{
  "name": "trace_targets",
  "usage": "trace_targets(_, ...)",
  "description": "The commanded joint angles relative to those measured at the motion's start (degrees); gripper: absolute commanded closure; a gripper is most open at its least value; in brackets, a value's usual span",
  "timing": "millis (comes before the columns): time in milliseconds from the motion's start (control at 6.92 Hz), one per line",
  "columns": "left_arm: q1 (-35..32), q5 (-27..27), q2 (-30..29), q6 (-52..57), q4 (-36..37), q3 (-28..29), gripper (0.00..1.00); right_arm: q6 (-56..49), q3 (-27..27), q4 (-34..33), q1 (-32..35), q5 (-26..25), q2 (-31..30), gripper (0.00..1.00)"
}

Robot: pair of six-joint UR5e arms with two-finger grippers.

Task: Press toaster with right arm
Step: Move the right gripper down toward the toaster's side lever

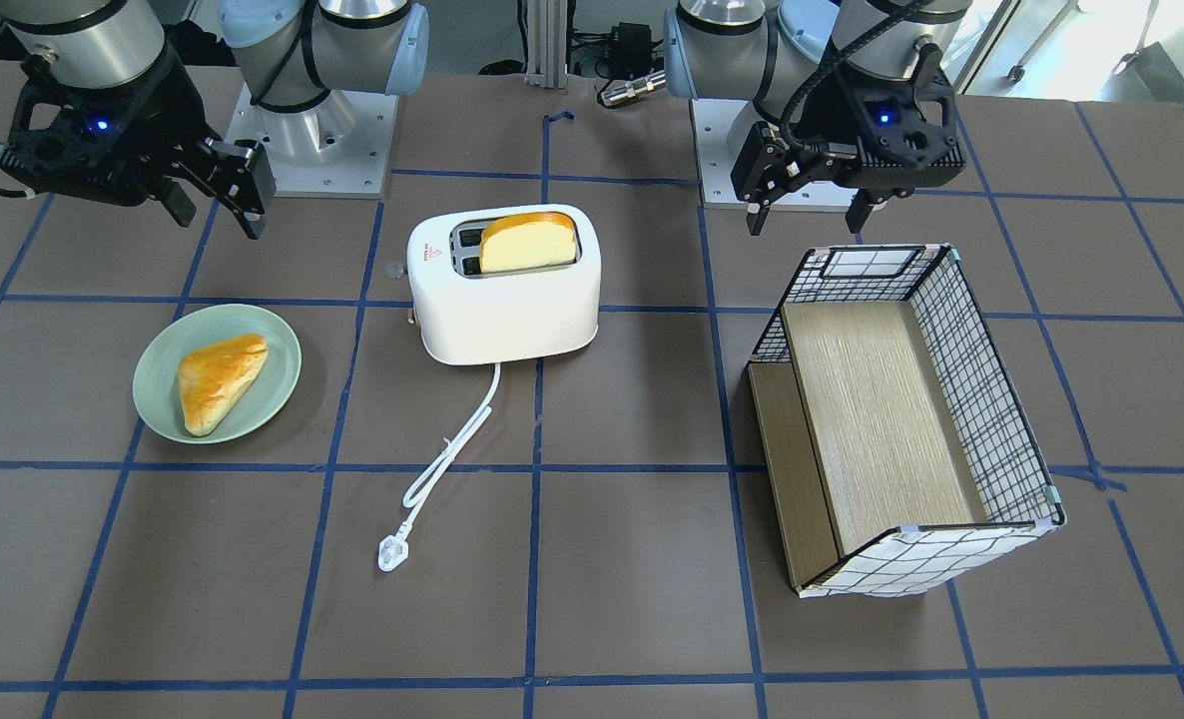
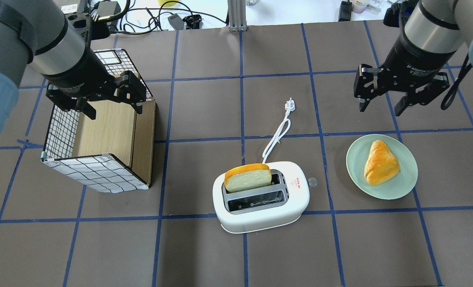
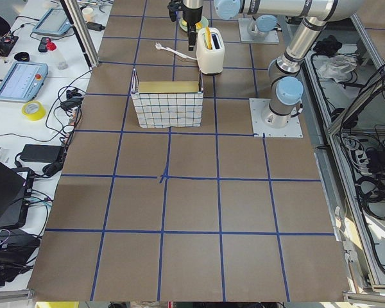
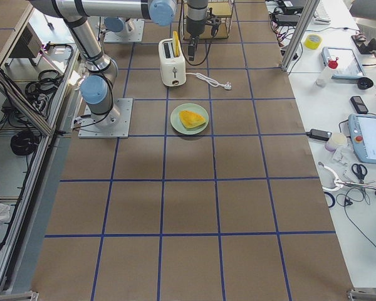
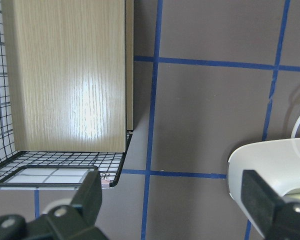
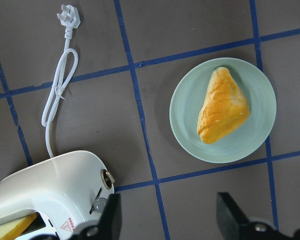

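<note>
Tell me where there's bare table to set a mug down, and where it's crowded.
Bare table lies between the basket and the toaster, and along the whole strip on the robot's side of both. It is tighter between the toaster and the green plate, and the cord loops across the patch beyond the toaster.

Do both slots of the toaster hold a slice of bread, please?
No, the toaster holds one bread slice; its other slot is empty.

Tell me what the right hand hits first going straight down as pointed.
Likely the bare table, between the toaster and the green plate; the right hand has nothing else under it in its wrist view, though depth is unclear.
</note>
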Motion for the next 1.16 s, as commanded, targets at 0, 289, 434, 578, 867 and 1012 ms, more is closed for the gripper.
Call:
trace_targets(0, 0.0, 0.0, 0.0, 0.0, 0.0, 0.1, 0.00, -2.5, 0.8, 1.1, -3.0, 2.4, 0.0, 1.00)
trace_targets(289, 0.0, 0.0, 0.0, 0.0, 0.0, 0.0, 0.00, -12.0, 2.0, 2.6, -8.6, 9.4, 0.0, 1.00)
trace_targets(434, 0.0, 0.0, 0.0, 0.0, 0.0, 0.0, 0.00, -14.4, 4.1, 2.7, -10.7, 12.9, 0.0, 1.00)
trace_targets(578, 0.0, 0.0, 0.0, 0.0, 0.0, 0.0, 0.00, -16.3, 6.2, 2.7, -11.2, 15.3, 0.0, 1.00)
trace_targets(867, 0.0, -0.1, 0.0, 0.0, 0.0, 0.1, 0.00, -20.5, 9.6, 2.7, -13.1, 23.0, 0.0, 1.00)
trace_targets(1012, 0.0, 0.0, 0.0, 0.0, 0.0, 0.1, 0.00, -22.7, 12.4, 1.9, -13.6, 25.6, 0.0, 1.00)
